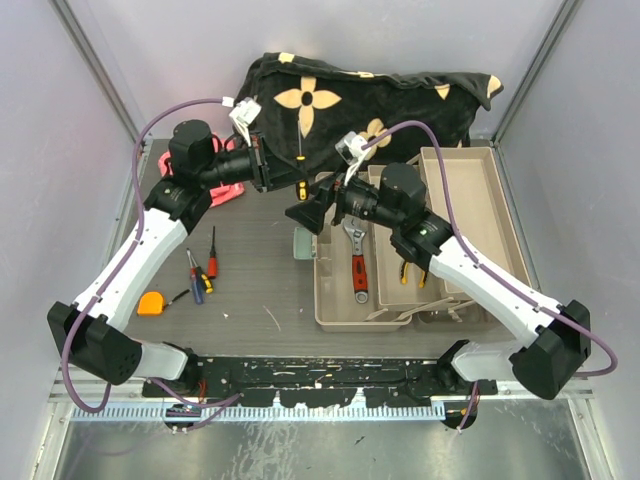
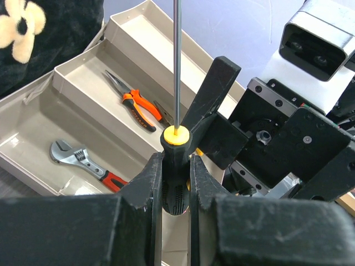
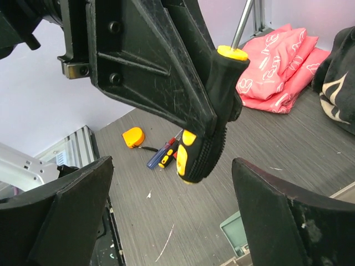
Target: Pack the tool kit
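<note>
In the left pincer, screwdriver clamped; right pincer spread, just beside it

Table: dark grey, wood-grain top. A black blanket with cream flowers lay along the far edge, centre to right. A folded pink cloth sat toward the far-left corner. An orange tape measure lay near the left edge, with loose screwdrivers just beside it. A beige toolbox with its trays spread open stood by the right edge.
</note>
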You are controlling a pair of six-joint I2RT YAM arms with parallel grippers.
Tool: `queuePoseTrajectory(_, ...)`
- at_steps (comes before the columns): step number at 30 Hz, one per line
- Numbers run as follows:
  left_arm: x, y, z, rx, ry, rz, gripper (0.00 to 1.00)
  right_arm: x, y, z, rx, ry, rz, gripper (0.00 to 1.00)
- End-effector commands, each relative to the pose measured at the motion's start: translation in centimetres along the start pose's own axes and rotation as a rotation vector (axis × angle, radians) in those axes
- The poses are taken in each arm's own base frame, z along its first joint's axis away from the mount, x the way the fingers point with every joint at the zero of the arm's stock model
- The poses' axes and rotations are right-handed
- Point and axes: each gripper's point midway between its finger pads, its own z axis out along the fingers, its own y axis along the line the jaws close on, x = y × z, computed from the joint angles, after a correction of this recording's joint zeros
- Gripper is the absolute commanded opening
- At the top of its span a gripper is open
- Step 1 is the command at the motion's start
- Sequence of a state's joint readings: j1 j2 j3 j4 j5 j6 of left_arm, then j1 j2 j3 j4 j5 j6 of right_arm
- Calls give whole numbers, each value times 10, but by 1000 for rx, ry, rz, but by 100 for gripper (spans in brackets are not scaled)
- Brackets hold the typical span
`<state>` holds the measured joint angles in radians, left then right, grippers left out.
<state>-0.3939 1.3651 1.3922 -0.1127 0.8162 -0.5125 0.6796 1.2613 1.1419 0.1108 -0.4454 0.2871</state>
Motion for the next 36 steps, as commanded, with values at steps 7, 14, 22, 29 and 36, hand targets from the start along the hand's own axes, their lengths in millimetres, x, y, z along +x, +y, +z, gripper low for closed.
queuePoseTrajectory(7, -15, -23, -2, 57, -35, 80, 0, -54, 0, 20, 58, -174, -81, 77)
queuePoseTrajectory(14, -13, -23, -2, 52, -34, 80, 4, -56, -8, 14, 120, -197, -71, 13)
queuePoseTrajectory(22, -47, 1, -17, -110, -133, 83, 63, -69, -28, -18, 303, -210, -136, 1)
queuePoseTrajectory(29, -81, 48, -57, -253, -223, 14, 63, -104, -90, -74, 729, -116, -264, 1)
queuePoseTrajectory(36, -54, 59, -79, -311, -176, 25, 63, -119, -221, -205, 1203, 70, -128, 1)
